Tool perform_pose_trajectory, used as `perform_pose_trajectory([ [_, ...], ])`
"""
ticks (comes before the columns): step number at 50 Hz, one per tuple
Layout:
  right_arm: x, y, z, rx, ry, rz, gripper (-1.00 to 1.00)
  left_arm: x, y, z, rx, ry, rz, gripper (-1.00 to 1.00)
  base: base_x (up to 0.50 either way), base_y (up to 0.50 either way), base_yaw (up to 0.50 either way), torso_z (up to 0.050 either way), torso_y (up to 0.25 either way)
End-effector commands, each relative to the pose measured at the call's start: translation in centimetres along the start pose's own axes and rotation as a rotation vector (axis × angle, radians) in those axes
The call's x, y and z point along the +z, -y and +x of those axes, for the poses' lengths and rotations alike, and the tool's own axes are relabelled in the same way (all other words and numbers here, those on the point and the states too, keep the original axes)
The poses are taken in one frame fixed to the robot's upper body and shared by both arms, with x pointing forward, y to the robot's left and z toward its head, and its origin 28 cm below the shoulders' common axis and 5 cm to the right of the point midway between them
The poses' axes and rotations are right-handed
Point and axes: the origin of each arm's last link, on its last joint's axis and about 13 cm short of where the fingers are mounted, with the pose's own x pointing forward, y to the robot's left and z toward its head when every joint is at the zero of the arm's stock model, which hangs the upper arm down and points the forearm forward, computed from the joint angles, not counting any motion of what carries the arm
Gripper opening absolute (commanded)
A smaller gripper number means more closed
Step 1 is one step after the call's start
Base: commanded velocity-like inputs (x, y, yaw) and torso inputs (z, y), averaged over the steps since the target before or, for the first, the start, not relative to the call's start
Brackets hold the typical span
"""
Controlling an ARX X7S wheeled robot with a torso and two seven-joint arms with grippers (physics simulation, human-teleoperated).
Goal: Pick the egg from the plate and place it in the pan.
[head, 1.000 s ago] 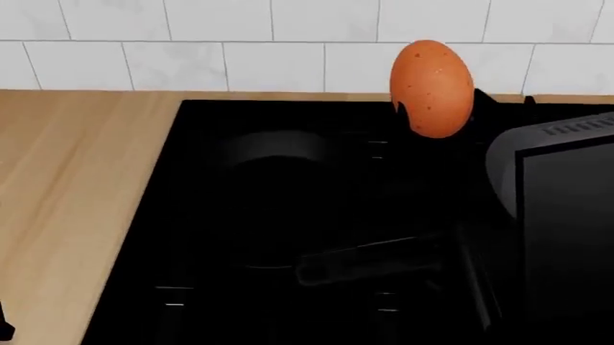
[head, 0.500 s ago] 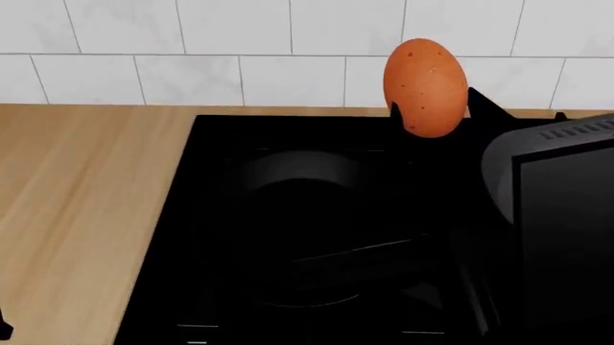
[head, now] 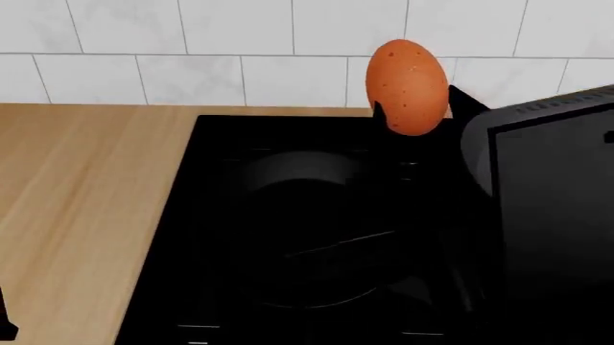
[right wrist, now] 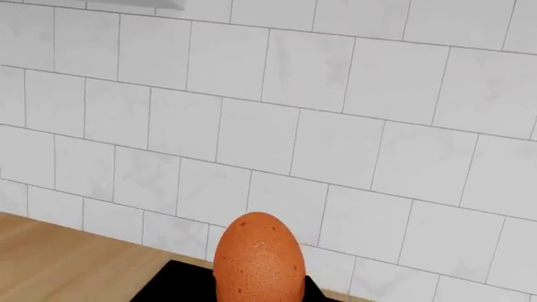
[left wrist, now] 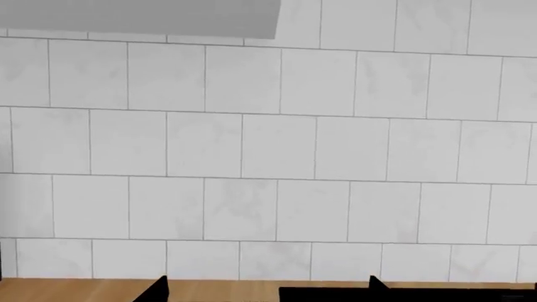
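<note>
The orange-brown speckled egg (head: 407,86) is held upright in my right gripper (head: 415,108), which is shut on it, with black fingertips (head: 459,99) showing at either side. It hangs above the far right part of the black stovetop, just beyond and right of the black pan (head: 305,215). In the right wrist view the egg (right wrist: 258,258) fills the space at the gripper (right wrist: 258,294), in front of the tiled wall. My left gripper (left wrist: 268,294) is open and empty, its fingertips (left wrist: 158,290) wide apart, facing the wall. The plate is out of view.
The black stovetop (head: 201,237) sits in a wooden counter (head: 86,201) that extends to the left. A white tiled wall (head: 192,50) stands behind. My right arm's dark grey housing (head: 547,215) covers the right side of the head view.
The egg in my right gripper has moved a little to the left, toward the pan, and the right arm has come with it. The head view shifted slightly early on.
</note>
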Motion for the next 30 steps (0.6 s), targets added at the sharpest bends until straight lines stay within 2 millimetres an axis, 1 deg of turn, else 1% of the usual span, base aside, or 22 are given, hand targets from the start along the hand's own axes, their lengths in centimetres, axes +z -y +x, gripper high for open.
perform_pose_trajectory([
  [1, 2.1, 0.3, 1.8, 0.088, -0.067, -0.032, -1.00, -0.1, 0.4, 0.1, -0.017, -0.006, -0.005, 1.00, 0.00, 0.00, 0.00, 0.000, 0.000],
  [2, 2.5, 0.4, 2.3, 0.103, -0.084, -0.055, -1.00, -0.1, 0.4, 0.1, -0.017, -0.006, -0.007, 1.00, 0.00, 0.00, 0.00, 0.000, 0.000],
  [5, 3.0, 0.5, 3.2, 0.135, -0.126, -0.071, -1.00, -0.3, 0.4, 0.0, -0.016, -0.009, -0.007, 1.00, 0.00, 0.00, 0.00, 0.000, 0.000],
  [8, 3.4, 0.7, 4.0, 0.194, -0.182, -0.032, -1.00, -0.3, 0.4, 0.0, -0.017, -0.009, -0.006, 1.00, 0.00, 0.00, 0.00, 0.000, 0.000],
  [10, 3.8, 0.9, 4.4, 0.204, -0.191, -0.026, -1.00, -0.3, 0.4, 0.0, -0.018, -0.011, -0.007, 1.00, 0.00, 0.00, 0.00, 0.000, 0.000],
  [13, 4.4, 1.3, 5.4, 0.231, -0.249, -0.025, -1.00, -0.4, 0.4, 0.0, -0.016, -0.012, -0.007, 1.00, 0.00, 0.00, 0.00, 0.000, 0.000],
  [15, 4.9, 1.5, 5.9, 0.268, -0.272, 0.034, -1.00, -0.4, 0.4, 0.0, -0.017, -0.013, -0.007, 1.00, 0.00, 0.00, 0.00, 0.000, 0.000],
  [25, 6.8, 1.8, 8.7, 0.317, -0.432, -0.101, -1.00, -0.4, 0.4, -0.1, -0.018, -0.017, -0.011, 1.00, 0.00, 0.00, 0.00, 0.000, 0.000],
  [30, 7.5, 2.2, 9.9, 0.346, -0.499, -0.112, -1.00, -0.5, 0.5, -0.1, -0.021, -0.019, -0.010, 1.00, 0.00, 0.00, 0.00, 0.000, 0.000],
])
